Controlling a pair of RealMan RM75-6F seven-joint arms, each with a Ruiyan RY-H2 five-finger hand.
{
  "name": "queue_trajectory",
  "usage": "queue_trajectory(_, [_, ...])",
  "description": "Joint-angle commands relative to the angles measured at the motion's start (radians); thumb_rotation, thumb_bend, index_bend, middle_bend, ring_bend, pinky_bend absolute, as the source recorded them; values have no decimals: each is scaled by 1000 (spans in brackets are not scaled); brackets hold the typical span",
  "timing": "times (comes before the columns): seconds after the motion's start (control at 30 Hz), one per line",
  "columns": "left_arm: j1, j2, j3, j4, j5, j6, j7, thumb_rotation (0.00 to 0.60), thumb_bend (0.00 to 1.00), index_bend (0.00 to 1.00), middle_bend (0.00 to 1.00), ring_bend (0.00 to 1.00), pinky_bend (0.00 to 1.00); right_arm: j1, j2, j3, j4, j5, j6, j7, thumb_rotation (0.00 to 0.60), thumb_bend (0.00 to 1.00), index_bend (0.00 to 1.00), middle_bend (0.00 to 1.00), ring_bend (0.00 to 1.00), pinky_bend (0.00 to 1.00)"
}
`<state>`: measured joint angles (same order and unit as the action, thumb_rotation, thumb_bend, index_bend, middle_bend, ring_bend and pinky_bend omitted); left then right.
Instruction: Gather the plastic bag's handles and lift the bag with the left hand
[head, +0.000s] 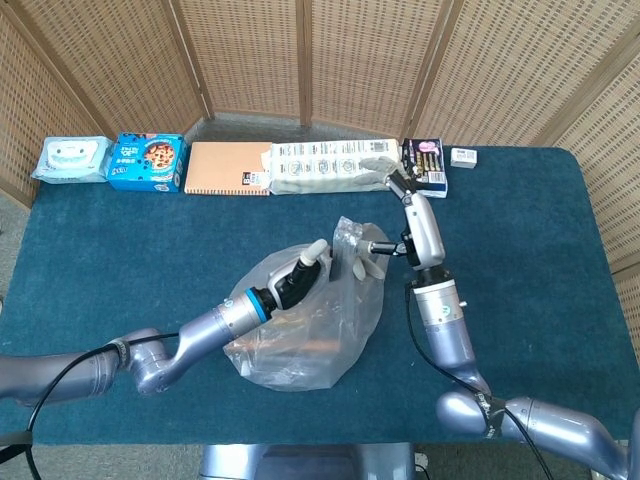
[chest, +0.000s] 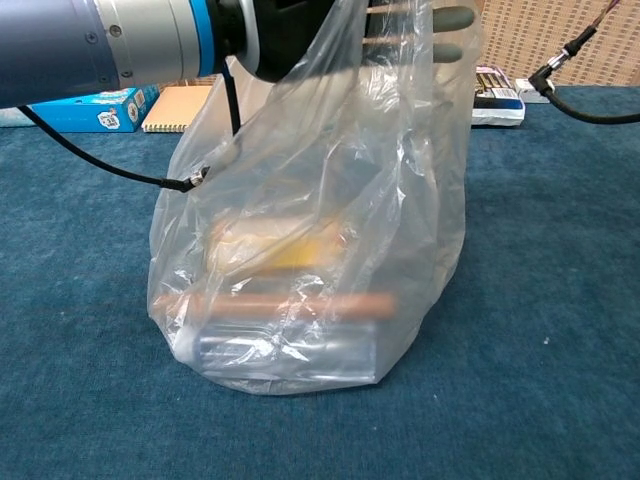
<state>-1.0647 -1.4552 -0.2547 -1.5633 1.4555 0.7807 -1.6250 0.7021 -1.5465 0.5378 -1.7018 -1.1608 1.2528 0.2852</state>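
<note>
A clear plastic bag (head: 305, 325) with a bottle, a brown stick and a yellow pack inside stands mid-table; it fills the chest view (chest: 320, 230). My left hand (head: 298, 275) lies in the bag's mouth under the plastic. Its straight fingers (chest: 440, 20) show through the film at the top of the chest view, partly open and holding nothing. My right hand (head: 366, 252) is at the bag's far rim and seems to pinch the bunched handles (head: 347, 236), which stand upright. Of the right arm, the chest view shows only a cable (chest: 575, 45).
Along the table's far edge lie a wipes pack (head: 70, 160), a blue biscuit box (head: 147, 162), an orange notebook (head: 228, 168), a white printed pack (head: 325, 165), a dark box (head: 425, 162) and a small white box (head: 463, 155). A wicker screen stands behind.
</note>
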Motion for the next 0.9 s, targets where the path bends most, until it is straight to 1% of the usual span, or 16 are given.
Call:
queue_trajectory(0.03, [12, 14, 4, -1, -1, 5, -1, 0, 117, 479, 344, 282, 221, -11, 12, 2, -4, -3, 10, 10, 600, 73, 321, 204, 106, 83])
queue_trajectory(0.23, [38, 41, 10, 7, -4, 10, -30, 0, 116, 480, 344, 282, 221, -28, 37, 6, -15, -9, 18, 34, 600, 72, 321, 203, 103, 82])
queue_trajectory(0.47, [52, 52, 10, 17, 0, 15, -61, 0, 116, 480, 344, 282, 221, -43, 53, 6, -25, -11, 31, 47, 600, 70, 321, 201, 100, 82])
queue_trajectory(0.6, [48, 51, 11, 17, 15, 10, -91, 0, 116, 480, 344, 298, 223, -43, 57, 1, -25, -12, 28, 45, 600, 68, 321, 201, 99, 82])
queue_trajectory(0.63, [47, 51, 11, 16, 20, 8, -96, 0, 117, 480, 346, 303, 228, -42, 57, 1, -24, -11, 26, 45, 600, 68, 321, 201, 99, 82])
queue_trajectory(0.77, [29, 47, 16, 12, 48, -7, -141, 0, 116, 480, 356, 321, 296, -33, 51, -2, -20, -9, 20, 40, 600, 67, 321, 201, 98, 82])
queue_trajectory(0.9, [10, 43, 20, 12, 69, -17, -155, 0, 116, 480, 359, 328, 303, -25, 42, -6, -16, -7, 15, 32, 600, 68, 320, 200, 99, 82])
